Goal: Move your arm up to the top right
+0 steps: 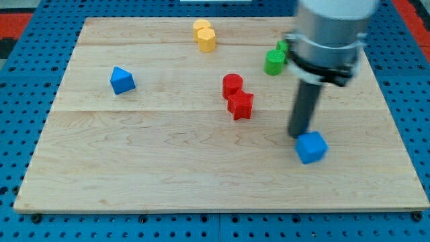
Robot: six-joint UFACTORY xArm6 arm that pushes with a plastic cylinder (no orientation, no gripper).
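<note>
My tip (297, 135) rests on the wooden board (168, 168) at the view's right, just above and left of a blue cube (312, 147), touching or nearly touching it. The dark rod rises to the grey arm body (329, 33) at the view's top right. Two green blocks (275, 61) lie left of the arm body, partly hidden by it. A red cylinder (232, 85) and a red star-like block (240, 105) sit together left of my tip.
Two yellow blocks (204, 35) sit together near the board's top edge. A blue triangular block (121, 80) lies at the view's left. A blue perforated surface (27, 121) surrounds the board.
</note>
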